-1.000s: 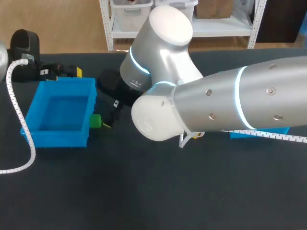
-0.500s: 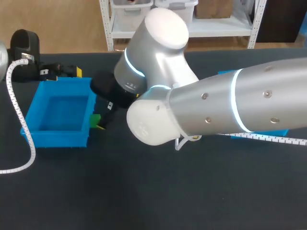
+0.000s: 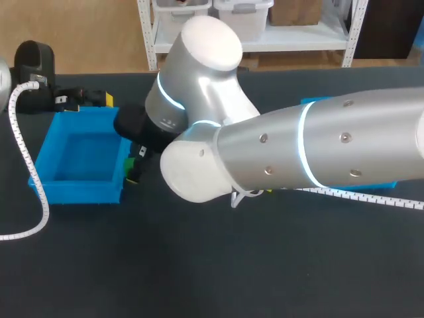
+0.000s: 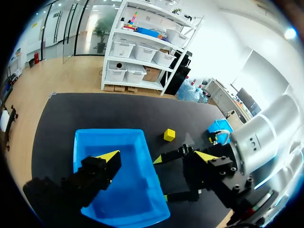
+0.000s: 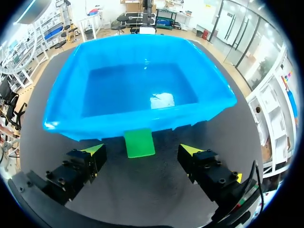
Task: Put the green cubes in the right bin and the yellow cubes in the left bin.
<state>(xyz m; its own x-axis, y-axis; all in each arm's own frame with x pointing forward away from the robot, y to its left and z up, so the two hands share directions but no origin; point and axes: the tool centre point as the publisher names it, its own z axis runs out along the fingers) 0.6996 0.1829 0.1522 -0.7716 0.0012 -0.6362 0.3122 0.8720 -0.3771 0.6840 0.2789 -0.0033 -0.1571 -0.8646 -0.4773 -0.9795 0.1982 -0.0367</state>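
Closure is looking like the next step: right gripper (image 5: 142,151) is hanging spread wide, one finger on either side of green cube (image 5: 138,141) and touching neither face. Over the last second right arm (image 3: 298,159) has been sweeping toward 9 o'clock in the head view, its wrist covering the cube until only a green sliver is showing there. That is putting the pick within reach, though the cube is still needing a carry across to right bin (image 4: 221,126). The cube is lying on the table at the gripper's 12 o'clock, one flat face seemingly against the outer wall of left bin (image 5: 95,121). Being a cube, it is offering no real long axis; its edges are running square with that wall, its free side faces turning toward the fingers. Farther off, left gripper (image 4: 156,156) is hovering spread over the left bin, and yellow cube (image 4: 169,135) is waiting on the table at about its 12 o'clock.
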